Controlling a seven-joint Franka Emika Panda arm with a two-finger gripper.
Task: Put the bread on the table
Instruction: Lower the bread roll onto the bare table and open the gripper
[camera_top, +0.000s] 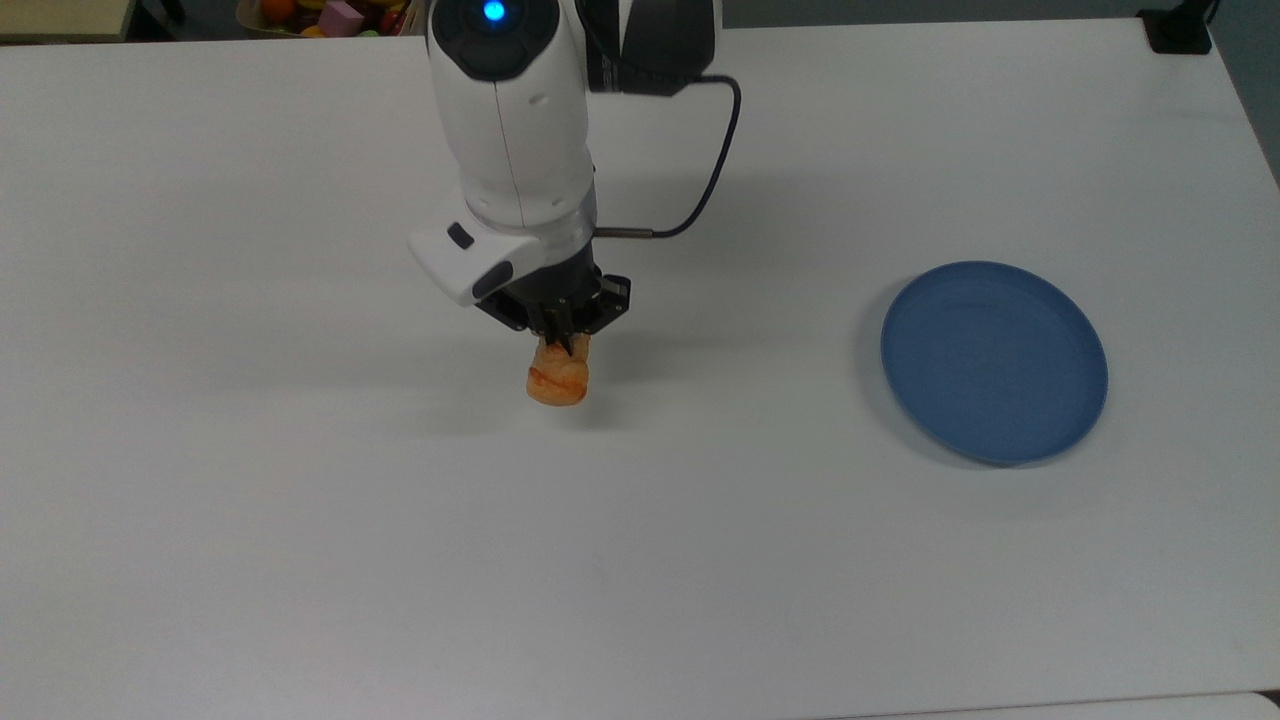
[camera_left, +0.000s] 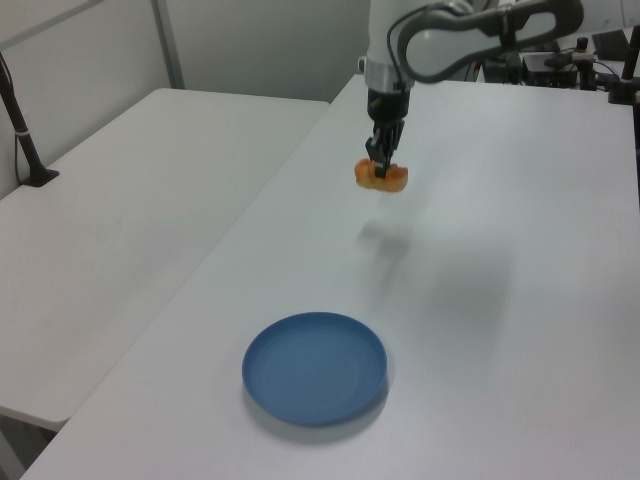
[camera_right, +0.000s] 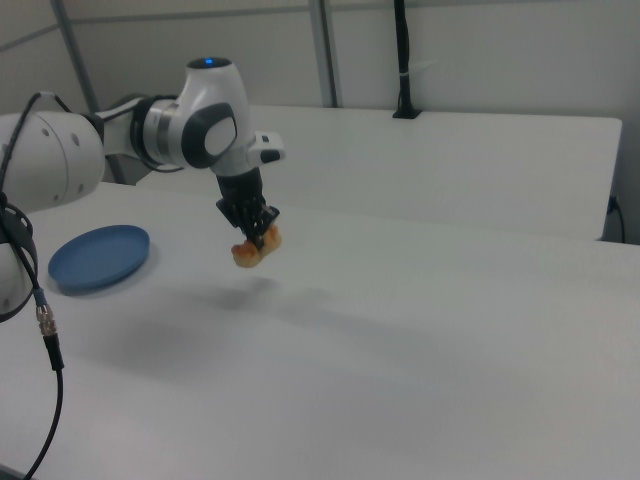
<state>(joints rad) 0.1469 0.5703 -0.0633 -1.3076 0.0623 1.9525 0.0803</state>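
top view: gripper (camera_top: 560, 345) clamped on bread (camera_top: 558, 377), well apart from blue plate (camera_top: 993, 361), toward top view's left of it, over bare tabletop (camera_top: 300, 500). plate carries nothing.

left view: bread (camera_left: 381, 176) hangs clear above tabletop (camera_left: 520, 300), shadow lying apart from it, well beyond plate (camera_left: 315, 367).

right view: bread (camera_right: 255, 249) airborne in gripper (camera_right: 256, 233), plate (camera_right: 98, 256) off toward right view's left.

judgement: carry looks done; lowering and release left.
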